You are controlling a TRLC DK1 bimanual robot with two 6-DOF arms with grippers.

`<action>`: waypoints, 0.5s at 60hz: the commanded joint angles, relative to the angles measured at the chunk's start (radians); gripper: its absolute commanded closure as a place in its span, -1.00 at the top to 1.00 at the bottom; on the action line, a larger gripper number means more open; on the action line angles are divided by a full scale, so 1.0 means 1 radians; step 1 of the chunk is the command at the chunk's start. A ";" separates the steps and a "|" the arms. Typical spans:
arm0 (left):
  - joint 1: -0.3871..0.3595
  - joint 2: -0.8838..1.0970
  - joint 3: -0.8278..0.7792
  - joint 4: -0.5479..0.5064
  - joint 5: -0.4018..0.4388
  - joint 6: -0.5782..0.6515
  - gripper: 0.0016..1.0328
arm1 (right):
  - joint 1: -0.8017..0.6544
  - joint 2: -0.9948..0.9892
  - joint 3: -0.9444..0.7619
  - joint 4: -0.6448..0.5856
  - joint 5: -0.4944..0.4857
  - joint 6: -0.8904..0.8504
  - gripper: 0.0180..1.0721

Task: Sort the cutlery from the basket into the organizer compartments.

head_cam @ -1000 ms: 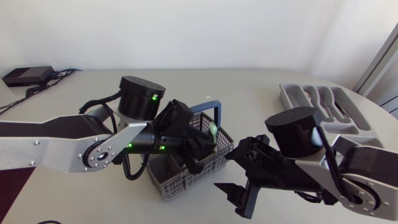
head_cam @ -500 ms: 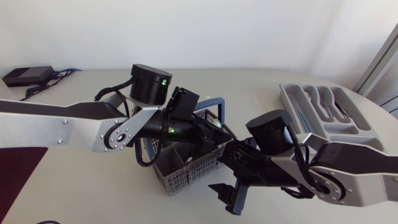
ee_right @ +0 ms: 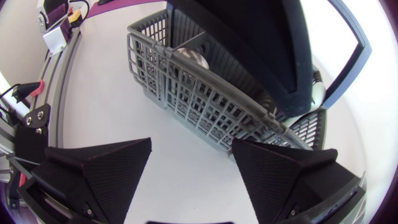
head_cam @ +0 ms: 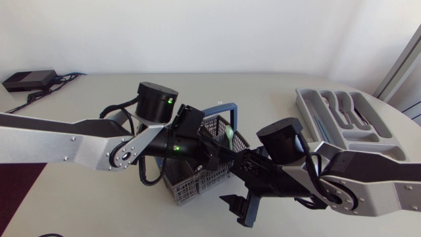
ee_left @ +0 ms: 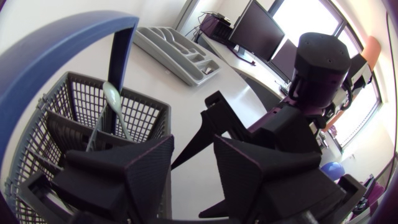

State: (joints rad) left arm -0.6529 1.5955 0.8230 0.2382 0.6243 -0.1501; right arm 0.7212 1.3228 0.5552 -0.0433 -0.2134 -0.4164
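The grey mesh basket [head_cam: 191, 185] with a blue handle [head_cam: 222, 110] stands mid-table. A pale spoon [head_cam: 228, 136] sticks up from its far compartment. My left gripper [head_cam: 214, 150] hangs over the basket's right side, open, with nothing between its fingers [ee_left: 149, 168]. In the left wrist view the spoon [ee_left: 115, 99] stands just ahead of that gripper [ee_left: 193, 142]. My right gripper [head_cam: 238, 209] is low beside the basket's right front corner, open wide and empty. In the right wrist view the basket [ee_right: 186, 93] lies ahead of it [ee_right: 191, 144]. The grey organizer [head_cam: 342, 112] holds some cutlery at the far right.
A black box with cables [head_cam: 29, 79] lies at the back left corner. Both arms crowd the basket's right side, the right arm's wrist [head_cam: 283, 141] close behind the left gripper. The organizer [ee_left: 177, 53] sits near the table's curved right edge.
My left gripper has shifted over the basket and its jaws have parted slightly. The right arm has come leftward, closer to the basket, still open.
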 commanded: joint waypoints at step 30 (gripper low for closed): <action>-0.062 -0.232 -0.036 -0.128 0.005 0.030 -0.06 | 0.001 -0.051 -0.058 0.014 0.008 -0.024 0.77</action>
State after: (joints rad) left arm -0.7036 1.4132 0.7990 0.1188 0.6132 -0.1341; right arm 0.7212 1.2842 0.5323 -0.0257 -0.2123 -0.4240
